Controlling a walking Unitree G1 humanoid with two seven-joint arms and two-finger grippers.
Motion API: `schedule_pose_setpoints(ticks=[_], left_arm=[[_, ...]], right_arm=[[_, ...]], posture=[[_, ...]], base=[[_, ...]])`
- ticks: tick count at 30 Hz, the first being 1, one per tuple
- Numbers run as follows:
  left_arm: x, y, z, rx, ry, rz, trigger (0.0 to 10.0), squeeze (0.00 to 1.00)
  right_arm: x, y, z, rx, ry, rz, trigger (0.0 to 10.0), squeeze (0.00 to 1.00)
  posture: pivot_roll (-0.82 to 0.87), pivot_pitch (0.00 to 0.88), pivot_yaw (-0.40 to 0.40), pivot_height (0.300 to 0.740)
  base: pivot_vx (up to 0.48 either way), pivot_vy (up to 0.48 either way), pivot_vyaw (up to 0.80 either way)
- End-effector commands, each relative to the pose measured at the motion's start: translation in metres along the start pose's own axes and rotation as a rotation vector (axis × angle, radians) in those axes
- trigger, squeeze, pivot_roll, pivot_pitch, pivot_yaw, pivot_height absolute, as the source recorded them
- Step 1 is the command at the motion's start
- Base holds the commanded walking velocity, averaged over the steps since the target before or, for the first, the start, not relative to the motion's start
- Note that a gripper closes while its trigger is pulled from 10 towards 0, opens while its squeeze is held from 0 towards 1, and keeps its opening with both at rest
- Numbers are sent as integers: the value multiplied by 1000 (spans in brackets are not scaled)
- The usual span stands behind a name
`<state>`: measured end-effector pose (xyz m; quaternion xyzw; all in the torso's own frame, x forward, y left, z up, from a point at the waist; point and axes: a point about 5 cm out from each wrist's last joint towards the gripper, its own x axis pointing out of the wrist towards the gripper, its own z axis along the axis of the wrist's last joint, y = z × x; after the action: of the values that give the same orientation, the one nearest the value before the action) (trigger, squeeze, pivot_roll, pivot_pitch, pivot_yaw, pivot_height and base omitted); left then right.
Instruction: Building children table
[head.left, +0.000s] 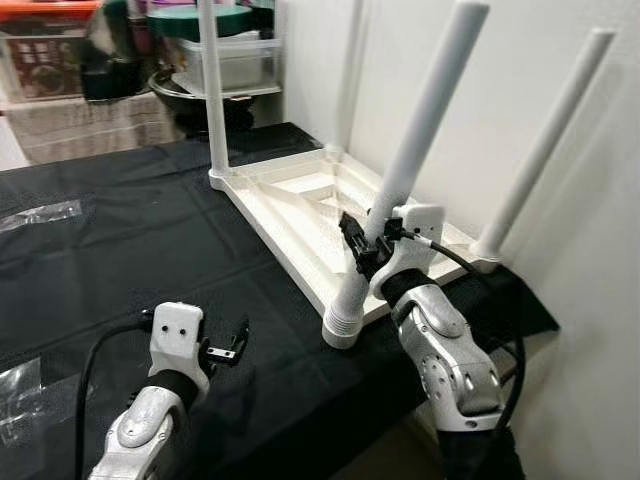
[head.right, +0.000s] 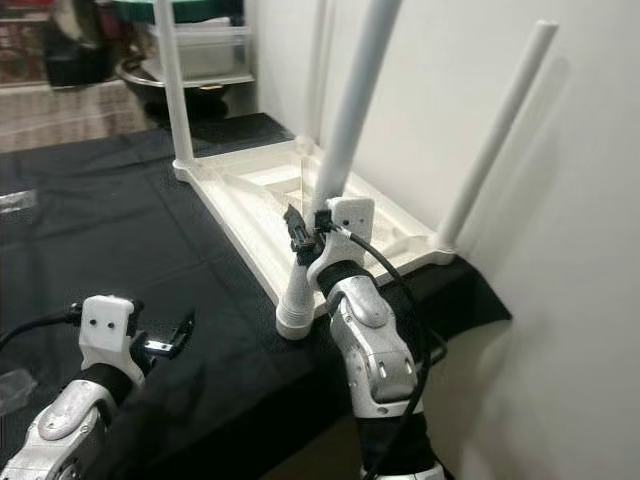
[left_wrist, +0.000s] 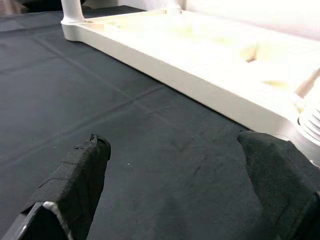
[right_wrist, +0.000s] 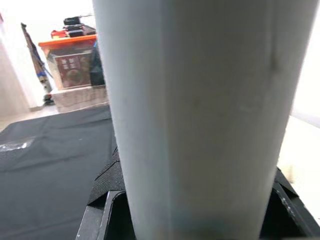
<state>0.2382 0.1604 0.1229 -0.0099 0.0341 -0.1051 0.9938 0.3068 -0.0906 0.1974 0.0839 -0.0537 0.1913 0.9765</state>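
Observation:
A white children's table top (head.left: 300, 215) lies upside down on a black-covered surface, against the wall. White legs stand up from its corners. My right gripper (head.left: 362, 248) is shut on the near leg (head.left: 420, 130), low on its shaft just above the threaded base (head.left: 343, 322). That leg (right_wrist: 200, 115) sits close between the fingers in the right wrist view. My left gripper (head.left: 232, 345) hovers open over the black cloth (left_wrist: 125, 150), left of the near corner, holding nothing. Its two black fingers (left_wrist: 75, 185) stand wide apart.
A far-left leg (head.left: 213, 90) and a right leg (head.left: 545, 140) rise near the white wall. Clear plastic bags (head.left: 40, 213) lie on the cloth at the left. Storage bins and a bowl (head.left: 200, 70) stand behind the table.

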Motion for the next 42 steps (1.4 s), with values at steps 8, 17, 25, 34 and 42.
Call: schedule_pose_setpoints(ticks=[8,17,25,34,42], left_arm=[[2,-3,-1,1,-2,-24,10000,0],[1,-4,-5,-1,9,-28,10000,0],[-1,-5,-7,-6,16,-34,10000,0],[0,-8,-4,-35,1,-53,10000,0],[0,-8,-2,-30,-9,-55,10000,0]], right_arm=[[-1,13,-31,30,139,121,10000,0],[-2,11,-30,3,134,134,10000,0],[-3,11,-30,-18,130,151,10000,0],[-3,11,-30,-24,128,161,10000,0],[-3,11,-29,-25,127,168,10000,0]], posture=[[79,0,-77,740],[80,0,-77,740],[76,0,-75,740],[76,0,-76,740],[76,0,-76,740]], base=[[0,-349,0],[0,0,0],[0,0,0],[0,320,0],[0,37,0]])
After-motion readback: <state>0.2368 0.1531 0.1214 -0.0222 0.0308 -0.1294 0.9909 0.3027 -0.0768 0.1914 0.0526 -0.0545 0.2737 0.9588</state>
